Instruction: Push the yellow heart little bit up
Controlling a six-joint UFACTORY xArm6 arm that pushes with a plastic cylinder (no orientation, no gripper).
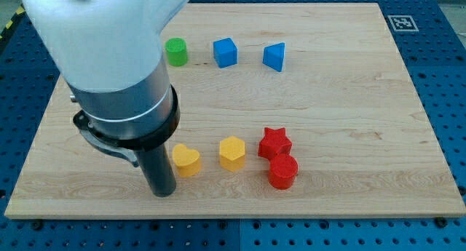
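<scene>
The yellow heart (186, 161) lies on the wooden board (349, 98) at the lower middle-left. My tip (163, 193) rests on the board just left of and slightly below the heart, close to its left edge; the rod hides whether they touch. A yellow hexagon (232, 153) sits to the heart's right.
A red star (274, 142) and a red cylinder (282, 172) sit right of the hexagon, touching each other. Near the view's top stand a green cylinder (175, 52), a blue cube (225, 52) and a blue wedge-like block (274, 57). The arm's bulky body covers the board's upper left.
</scene>
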